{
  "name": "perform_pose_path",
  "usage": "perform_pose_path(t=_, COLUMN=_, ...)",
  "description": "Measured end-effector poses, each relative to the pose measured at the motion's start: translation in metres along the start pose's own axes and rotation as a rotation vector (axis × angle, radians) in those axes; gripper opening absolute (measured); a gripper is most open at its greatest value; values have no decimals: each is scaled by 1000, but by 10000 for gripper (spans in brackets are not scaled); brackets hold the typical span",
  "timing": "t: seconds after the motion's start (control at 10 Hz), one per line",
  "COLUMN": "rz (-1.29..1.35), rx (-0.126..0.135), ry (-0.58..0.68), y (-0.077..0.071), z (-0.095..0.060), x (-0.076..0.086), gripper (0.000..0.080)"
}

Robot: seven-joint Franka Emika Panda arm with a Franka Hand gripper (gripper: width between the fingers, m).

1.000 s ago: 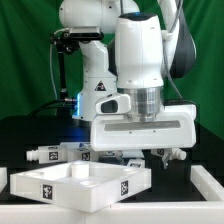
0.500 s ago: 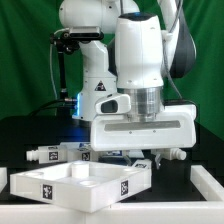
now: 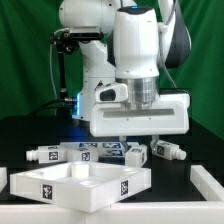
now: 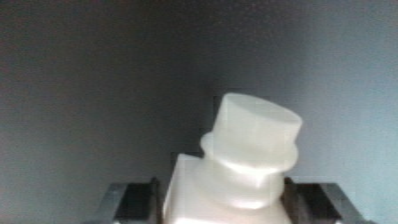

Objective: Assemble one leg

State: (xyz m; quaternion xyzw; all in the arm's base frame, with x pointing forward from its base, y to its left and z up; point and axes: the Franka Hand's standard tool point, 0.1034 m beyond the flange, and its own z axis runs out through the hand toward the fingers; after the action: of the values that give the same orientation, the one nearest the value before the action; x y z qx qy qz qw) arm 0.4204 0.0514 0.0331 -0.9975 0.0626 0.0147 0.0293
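Note:
In the wrist view a white leg [image 4: 246, 150] stands between my two dark fingers [image 4: 135, 200], its narrower round tip pointing up the picture. My gripper [image 4: 228, 205] is shut on its thick body. In the exterior view my gripper [image 3: 128, 140] hangs just above a row of loose white legs with tag stickers [image 3: 85, 152] lying on the black table. There I cannot tell the held leg apart from the leg right under the hand [image 3: 135, 153]. Another leg [image 3: 166, 150] lies at the exterior view's right.
The large white square panel with a raised rim [image 3: 80, 185] lies in front of the legs, nearest the camera. A white piece [image 3: 210, 186] shows at the exterior view's right edge. The arm's base [image 3: 95, 70] stands behind.
My hand has risen off the table and shifted slightly toward the exterior view's left. The loose legs and the panel have not moved.

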Motion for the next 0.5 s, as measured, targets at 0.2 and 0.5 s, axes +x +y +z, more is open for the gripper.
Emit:
perform_pose_path(t=0.2, rz=-10, rx=-2, ry=1, y=2, z=-3, x=-6, gripper=320)
perform_pose_path(t=0.5, rz=-20, rx=-2, ry=0, y=2, z=-1, x=-6, gripper=320)
